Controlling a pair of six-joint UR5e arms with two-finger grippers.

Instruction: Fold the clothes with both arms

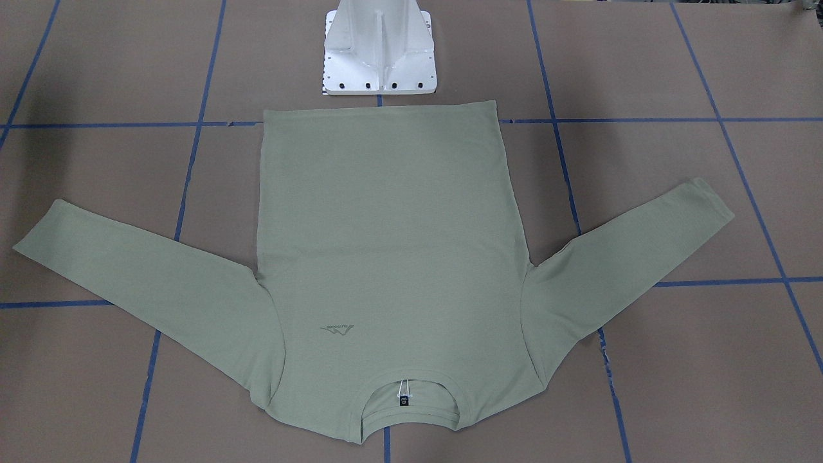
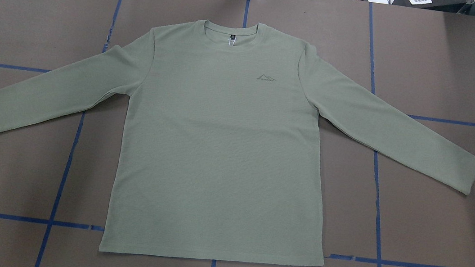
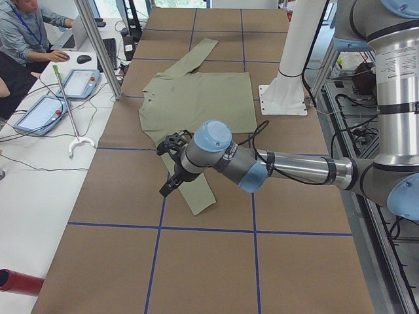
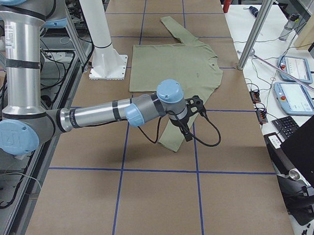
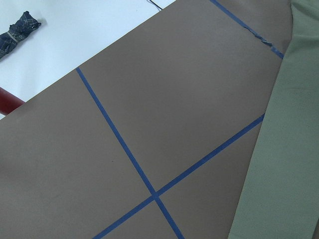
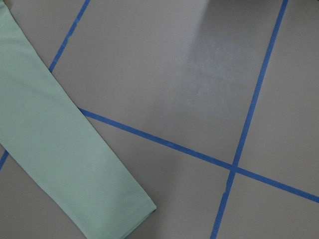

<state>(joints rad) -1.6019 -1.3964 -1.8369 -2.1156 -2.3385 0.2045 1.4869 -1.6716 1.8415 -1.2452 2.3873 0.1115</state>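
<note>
sage-green long-sleeved knit shirt point(image 2: 217, 149) lies flat, hem nearest the white metal pedestal point(image 1: 379, 51), sleeves spread. nothing is folded yet; every fold remains for you. left gripper point(image 3: 169, 142) and right gripper point(image 4: 183, 128) hang above the sleeves; whether either is wide or narrow cannot be told.

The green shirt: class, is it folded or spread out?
Spread out. The shirt lies flat, logo side up, both sleeves stretched outward, no part doubled over.

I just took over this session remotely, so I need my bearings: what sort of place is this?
Likely a robotics lab workcell: a tape-gridded, paper-covered table, a white arm pedestal, and what look like teach pendants on a side bench where a person sits.
</note>
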